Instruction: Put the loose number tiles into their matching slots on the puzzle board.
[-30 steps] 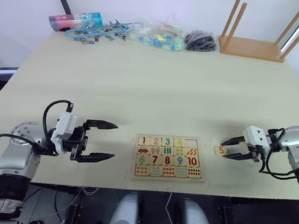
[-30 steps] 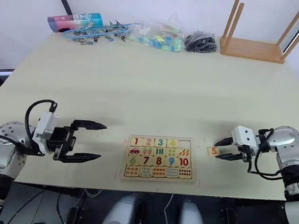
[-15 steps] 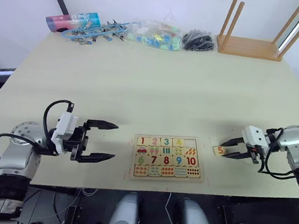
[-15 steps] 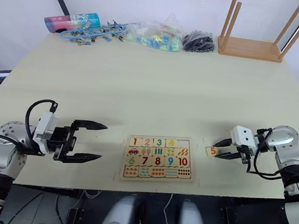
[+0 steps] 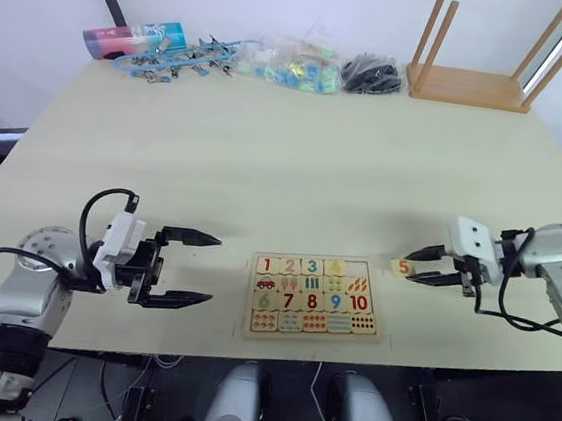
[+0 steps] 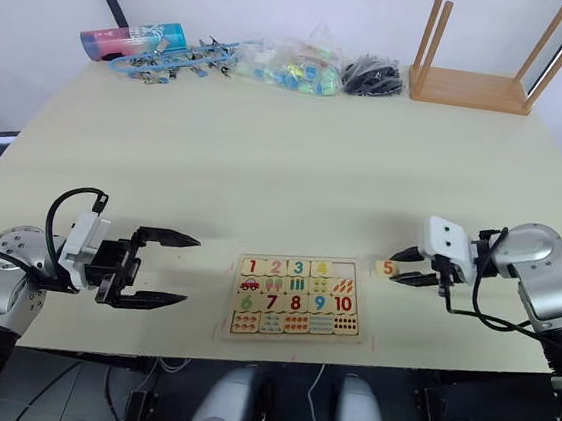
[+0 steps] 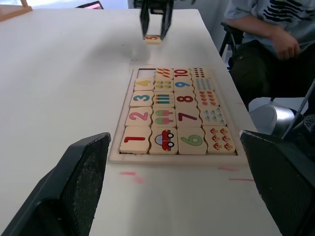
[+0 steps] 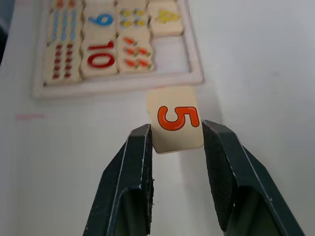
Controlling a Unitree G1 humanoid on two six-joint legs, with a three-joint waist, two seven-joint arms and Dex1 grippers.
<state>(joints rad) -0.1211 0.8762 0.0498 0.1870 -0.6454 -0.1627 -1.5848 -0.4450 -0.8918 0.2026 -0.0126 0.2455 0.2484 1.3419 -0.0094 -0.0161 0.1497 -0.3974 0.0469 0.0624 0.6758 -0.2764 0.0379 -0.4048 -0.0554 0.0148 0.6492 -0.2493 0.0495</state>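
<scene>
While right tool (image 8: 173, 142) gripped pale square wooden tile with orange 5 (image 8: 174, 125), left tool (image 5: 192, 268) stayed released; last step, needing carry to empty slot (image 7: 144, 73) on light-wood puzzle board (image 5: 317, 297)

right gripper (image 8: 174, 142) pinching 5 tile (image 8: 175, 123), puzzle board (image 8: 118, 82) beyond

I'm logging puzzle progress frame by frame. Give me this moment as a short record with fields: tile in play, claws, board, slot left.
tile in play: the 5 tile, off the board's right side
right claw: shut on the 5 tile
left claw: open, holding nothing, left of the board
puzzle board: tiles 1 to 4 seated in the top row
slot left: the empty slot beside the 4
</scene>
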